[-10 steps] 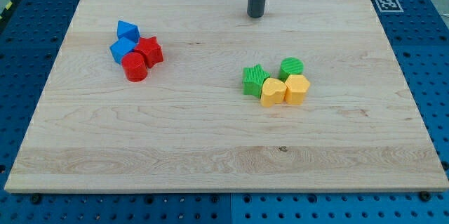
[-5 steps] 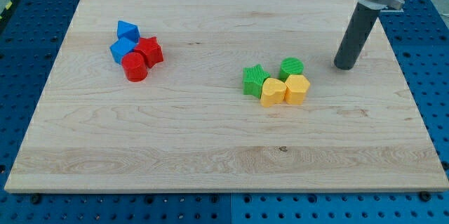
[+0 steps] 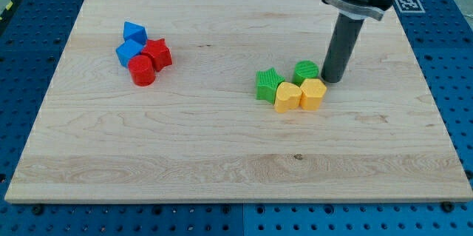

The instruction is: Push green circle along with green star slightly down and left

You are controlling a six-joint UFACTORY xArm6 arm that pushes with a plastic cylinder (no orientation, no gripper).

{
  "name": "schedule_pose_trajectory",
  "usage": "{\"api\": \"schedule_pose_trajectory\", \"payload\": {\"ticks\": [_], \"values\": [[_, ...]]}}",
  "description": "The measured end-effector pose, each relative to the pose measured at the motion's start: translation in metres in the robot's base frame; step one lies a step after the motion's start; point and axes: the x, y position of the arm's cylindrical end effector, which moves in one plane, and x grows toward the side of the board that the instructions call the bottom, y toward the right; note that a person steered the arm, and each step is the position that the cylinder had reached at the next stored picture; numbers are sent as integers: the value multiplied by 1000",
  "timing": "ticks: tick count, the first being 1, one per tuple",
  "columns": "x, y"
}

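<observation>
The green circle [image 3: 306, 72] sits right of centre on the wooden board [image 3: 222, 162], with the green star [image 3: 267, 84] just to its left. My tip [image 3: 332, 80] stands right beside the green circle on its right side, touching or nearly touching it. A yellow heart-like block [image 3: 287, 97] and a yellow hexagon-like block [image 3: 312, 94] lie against the two green blocks from below.
A cluster at the view's upper left holds two blue blocks [image 3: 134, 32] [image 3: 128, 51], a red star [image 3: 157, 53] and a red cylinder [image 3: 141, 70]. A marker tag [image 3: 409, 4] is at the board's top right corner.
My tip moved from the board's top centre to the right, then down and left to the green circle's right side. The blocks have not visibly moved.
</observation>
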Motion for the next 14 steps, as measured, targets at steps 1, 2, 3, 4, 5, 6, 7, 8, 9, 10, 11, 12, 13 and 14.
{"api": "schedule_pose_trajectory", "payload": {"ticks": [1, 2, 3, 4, 5, 6, 7, 8, 9, 10, 11, 12, 13, 14], "values": [[-10, 9], [-10, 9], [-10, -2], [-10, -23], [-10, -40], [-10, -47], [-11, -48], [-11, -56], [-11, -70], [-10, -81], [1, -94], [20, -100], [17, -100], [3, -101]]}}
